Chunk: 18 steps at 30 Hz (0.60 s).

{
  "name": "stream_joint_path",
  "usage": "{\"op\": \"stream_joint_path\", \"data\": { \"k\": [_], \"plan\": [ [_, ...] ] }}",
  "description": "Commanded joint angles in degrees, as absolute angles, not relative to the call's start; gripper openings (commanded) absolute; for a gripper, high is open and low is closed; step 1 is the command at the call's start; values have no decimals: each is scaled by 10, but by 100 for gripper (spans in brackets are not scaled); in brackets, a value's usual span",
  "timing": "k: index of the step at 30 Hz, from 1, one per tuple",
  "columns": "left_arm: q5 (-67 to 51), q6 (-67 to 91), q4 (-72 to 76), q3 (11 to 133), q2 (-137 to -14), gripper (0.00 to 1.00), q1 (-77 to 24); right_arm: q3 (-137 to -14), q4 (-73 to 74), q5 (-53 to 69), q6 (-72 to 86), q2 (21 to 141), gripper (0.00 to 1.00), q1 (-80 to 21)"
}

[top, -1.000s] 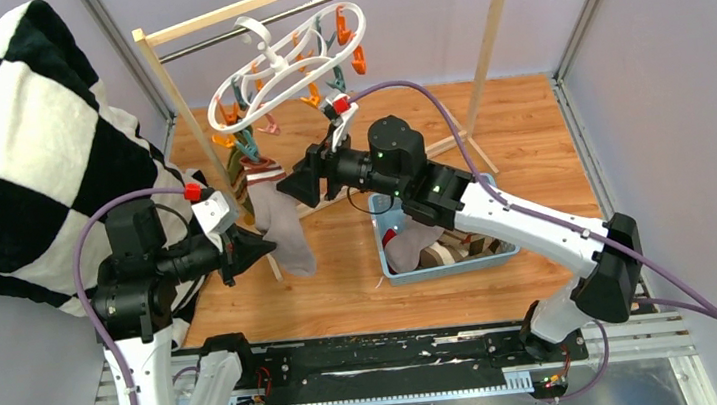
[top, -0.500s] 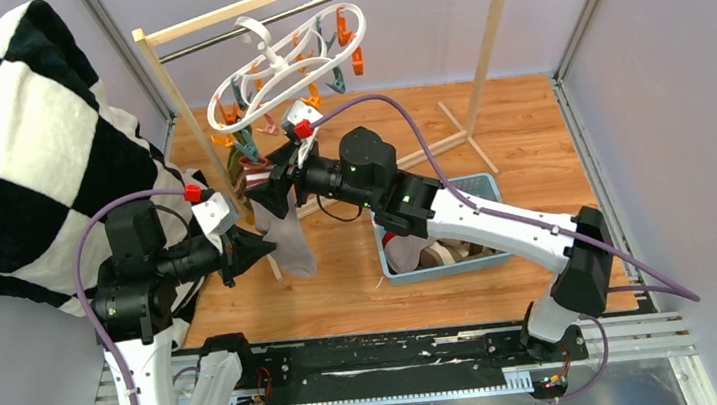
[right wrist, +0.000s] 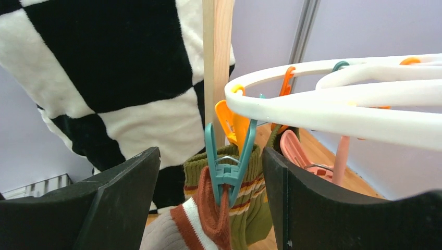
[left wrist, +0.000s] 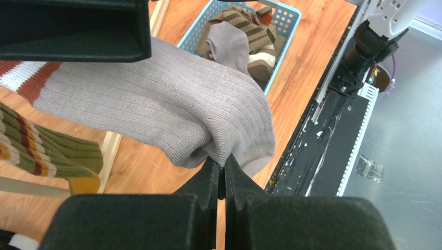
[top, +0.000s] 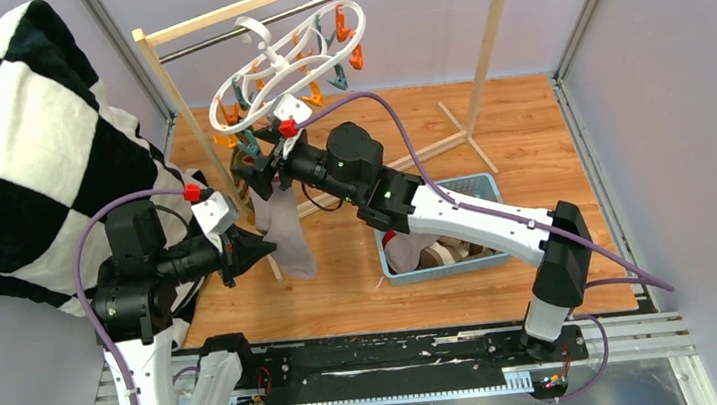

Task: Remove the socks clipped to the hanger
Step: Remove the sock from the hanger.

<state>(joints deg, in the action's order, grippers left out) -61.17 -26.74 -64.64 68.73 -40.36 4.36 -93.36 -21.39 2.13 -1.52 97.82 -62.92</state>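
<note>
While the blanket (top: pixel 17 148) fills the space behind and outboard of the left gripper (top: pixel 261 248), the rack (top: pixel 181 105) stands just past the right gripper (top: pixel 253 173). In the right wrist view its wooden post rises straight ahead between that gripper's fingers. The hanger (top: pixel 320 61) hangs from the rack's rod, above the right fingers (right wrist: pixel 120 198), and its white ring crosses over the right-hand one in that view. The basket (top: pixel 442 269) sits on the floor well apart from both sets of fingertips, under the right forearm. It holds a taupe sock (left wrist: pixel 229 44) and a brown-striped sock (left wrist: pixel 255 21).

The grey sock (top: pixel 286 235) runs from the hanger down to the left fingers (left wrist: pixel 206 179). Those fingers are pressed together on a fold of fabric near its foot end, with the toe bulging just past their tips. Its rust-and-white cuff sits between the right fingers, pinched in the teal clip (right wrist: pixel 228 156). The right fingers stand wide apart, one on each side of that clip, holding nothing; whether either pad touches the sock is hidden.

The olive sock (right wrist: pixel 250 208), with a striped cuff, hangs just beyond the teal clip, farther from the right fingertips. Which clip holds it cannot be told. An orange clip (right wrist: pixel 232 122) hangs just above and behind the teal one, and a pink clip (right wrist: pixel 297 151) hangs just above the right-hand finger.
</note>
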Motion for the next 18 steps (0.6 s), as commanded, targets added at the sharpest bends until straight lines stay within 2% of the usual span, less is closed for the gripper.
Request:
{"op": "stream_joint_path", "data": {
  "k": [1, 10, 18],
  "plan": [
    [-615, -261, -645, 698, -399, 0, 41, -949, -264, 10, -44, 989, 76, -631],
    [-615, -257, -645, 701, -397, 0, 41, -959, -302, 74, 18, 1000, 61, -609],
    [-616, -256, -645, 706, -397, 0, 41, -978, -287, 103, 37, 1007, 33, -601]
  ]
}}
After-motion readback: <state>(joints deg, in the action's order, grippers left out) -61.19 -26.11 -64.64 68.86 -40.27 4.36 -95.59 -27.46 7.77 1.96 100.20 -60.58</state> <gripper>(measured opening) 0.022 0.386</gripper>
